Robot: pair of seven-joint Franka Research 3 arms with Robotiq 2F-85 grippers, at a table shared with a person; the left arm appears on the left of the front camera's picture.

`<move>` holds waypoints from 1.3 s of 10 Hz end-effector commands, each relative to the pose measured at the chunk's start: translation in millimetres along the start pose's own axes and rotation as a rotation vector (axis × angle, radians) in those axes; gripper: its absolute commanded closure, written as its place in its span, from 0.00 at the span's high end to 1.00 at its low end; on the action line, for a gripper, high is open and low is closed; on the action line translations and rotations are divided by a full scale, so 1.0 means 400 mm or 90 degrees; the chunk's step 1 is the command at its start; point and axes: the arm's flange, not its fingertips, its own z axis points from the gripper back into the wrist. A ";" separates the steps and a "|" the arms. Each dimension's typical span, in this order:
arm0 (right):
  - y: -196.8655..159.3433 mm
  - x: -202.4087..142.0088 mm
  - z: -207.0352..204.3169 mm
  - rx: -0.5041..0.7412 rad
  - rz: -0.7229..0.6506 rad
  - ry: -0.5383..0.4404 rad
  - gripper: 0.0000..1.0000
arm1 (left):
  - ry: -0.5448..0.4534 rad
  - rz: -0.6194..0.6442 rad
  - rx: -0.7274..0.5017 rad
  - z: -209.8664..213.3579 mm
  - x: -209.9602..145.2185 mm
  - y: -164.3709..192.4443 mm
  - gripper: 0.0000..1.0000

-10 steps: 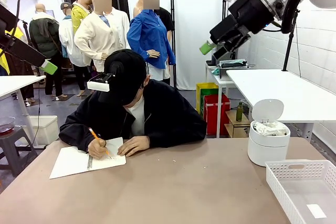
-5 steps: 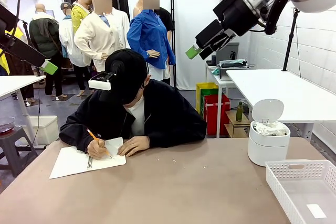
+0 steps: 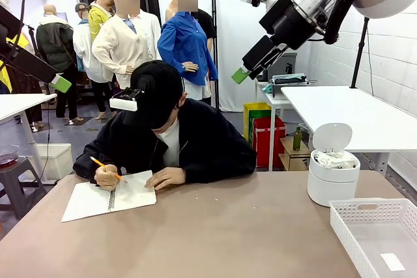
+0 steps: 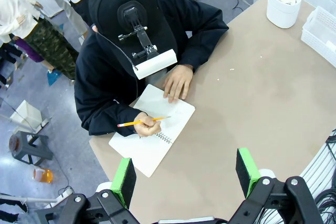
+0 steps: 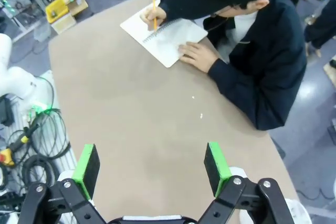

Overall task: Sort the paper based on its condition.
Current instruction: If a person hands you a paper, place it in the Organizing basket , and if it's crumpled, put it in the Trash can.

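Right arm has swung further toward picture left and slightly down across the front-view sequence; the right gripper now hangs high above the table's far side, jaws spread wide, nothing between them. In its own wrist view the right gripper looks down on bare tabletop with both green pads apart. Left gripper likewise stands wide open and empty, high over the near-left of the table; its green pad has not shifted between frames.

The person's hand with the pencil has moved to near the spiral of the notebook; earlier it rested nearer the page's middle. Other hand stays flat beside the page.

The paper: crumpled lumps sit in the small white bin, lid raised; one flat slip lies in the white basket. Two tiny white scraps lie on the table, too small to judge.

Reading: no loose piece awaits sorting; the arms appear to be waiting while the person writes.
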 end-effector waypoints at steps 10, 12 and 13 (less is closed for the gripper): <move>0.003 -0.001 0.000 0.004 -0.005 -0.005 1.00 | 0.000 0.001 0.001 0.001 -0.001 0.001 1.00; 0.003 -0.001 0.000 0.004 -0.005 -0.005 1.00 | 0.000 0.001 0.001 0.001 -0.001 0.001 1.00; 0.003 -0.001 0.000 0.004 -0.005 -0.005 1.00 | 0.000 0.001 0.001 0.001 -0.001 0.001 1.00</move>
